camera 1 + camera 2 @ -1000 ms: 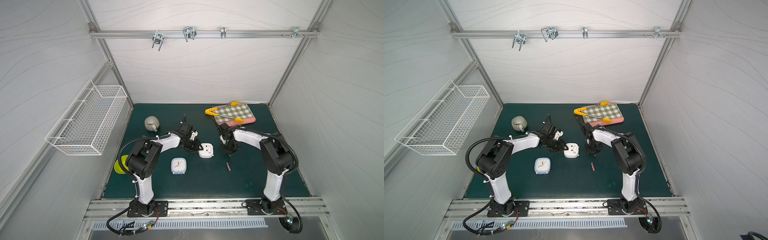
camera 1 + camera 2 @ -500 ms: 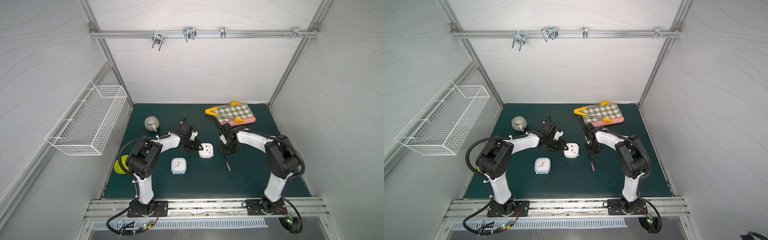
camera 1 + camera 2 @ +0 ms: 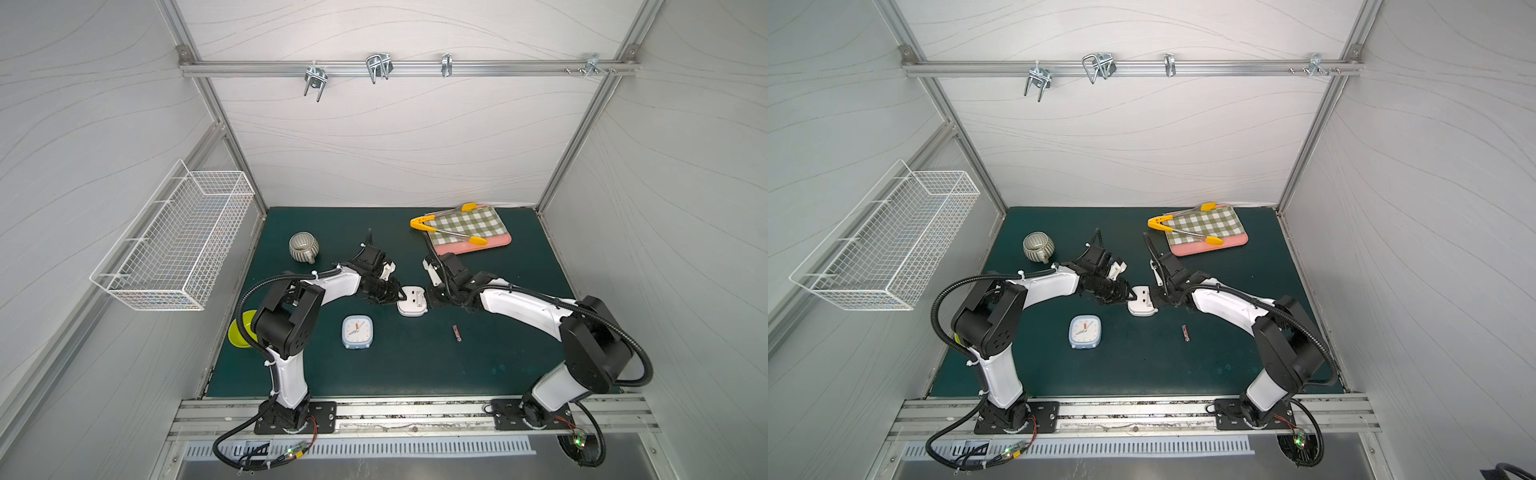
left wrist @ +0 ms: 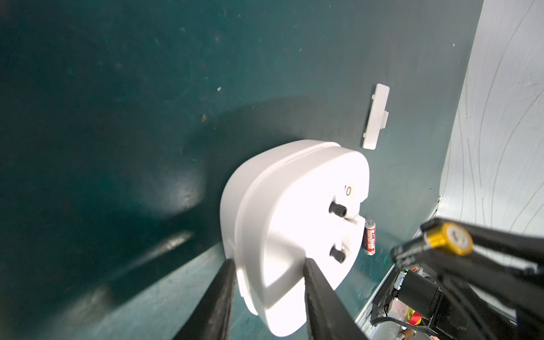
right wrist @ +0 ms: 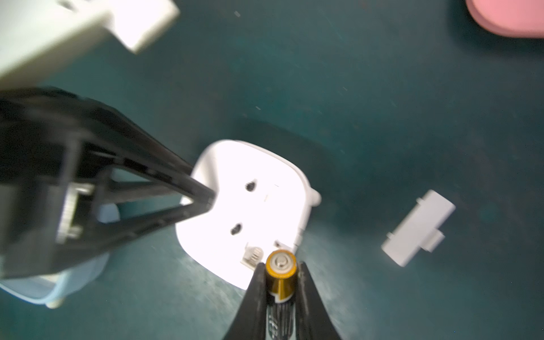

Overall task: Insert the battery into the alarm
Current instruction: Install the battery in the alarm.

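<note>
The white alarm [image 3: 412, 301] [image 3: 1142, 302] lies back-up on the green mat, with two black knobs showing. My left gripper [image 4: 269, 262] is shut on its edge [image 4: 294, 220], one finger on each side. My right gripper [image 5: 280, 266] is shut on a gold-and-black battery [image 5: 281, 272], whose gold end sits at the alarm's rim beside the spring contact [image 5: 253, 254]. In the left wrist view that battery [image 4: 447, 240] hangs to the right of the alarm. In both top views the two grippers [image 3: 401, 297] [image 3: 430, 300] meet at the alarm from opposite sides.
A red-and-black battery [image 3: 457, 333] [image 4: 369, 237] lies loose on the mat. The white battery cover [image 5: 418, 226] [image 4: 376, 116] lies beside the alarm. A blue clock [image 3: 357, 331], a striped cup [image 3: 303, 247], a green bowl [image 3: 241, 334] and a pink board with tongs [image 3: 469, 230] stand around.
My right gripper has moved left with the battery up to the alarm's edge, and its elbow has swung out to the right. The left gripper and alarm have stayed put.
</note>
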### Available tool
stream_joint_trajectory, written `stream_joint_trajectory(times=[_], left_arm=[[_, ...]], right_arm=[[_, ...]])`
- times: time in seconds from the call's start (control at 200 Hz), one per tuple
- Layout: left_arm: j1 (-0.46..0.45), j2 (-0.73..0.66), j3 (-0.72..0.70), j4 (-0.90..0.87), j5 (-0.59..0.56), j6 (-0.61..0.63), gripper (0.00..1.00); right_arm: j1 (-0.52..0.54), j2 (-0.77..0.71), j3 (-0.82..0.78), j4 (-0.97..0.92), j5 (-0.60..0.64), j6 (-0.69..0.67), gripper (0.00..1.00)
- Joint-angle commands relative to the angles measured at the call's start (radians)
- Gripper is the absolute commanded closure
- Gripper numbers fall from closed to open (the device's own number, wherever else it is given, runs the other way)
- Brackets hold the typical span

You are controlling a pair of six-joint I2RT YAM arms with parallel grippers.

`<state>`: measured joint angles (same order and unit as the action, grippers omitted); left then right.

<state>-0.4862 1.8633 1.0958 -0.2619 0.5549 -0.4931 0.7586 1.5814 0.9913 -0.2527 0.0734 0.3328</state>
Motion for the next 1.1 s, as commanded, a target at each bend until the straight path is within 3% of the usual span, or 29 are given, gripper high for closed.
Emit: stream_joint_trajectory(times=[0.0,0.695,0.94,1.096], left_arm=[[-0.009,0.019,-0.010,0.006,-0.003,-0.001,0.59],[-0.009,0.013,-0.008,-0.003,-0.013,0.003,0.58],[-0.009,0.013,-0.010,-0.003,-0.013,0.002,0.58],[-0.009,0.014,-0.011,-0.003,-0.016,0.003,0.58]], right_arm=[[0.023,0.011,-0.009,0.150,0.087,0.064,0.87],[0.027,0.133,-0.079,0.310,0.068,0.153,0.89],[0.027,0.118,-0.102,0.306,0.060,0.184,0.84],[0.028,0.082,-0.132,0.284,0.037,0.234,0.73]])
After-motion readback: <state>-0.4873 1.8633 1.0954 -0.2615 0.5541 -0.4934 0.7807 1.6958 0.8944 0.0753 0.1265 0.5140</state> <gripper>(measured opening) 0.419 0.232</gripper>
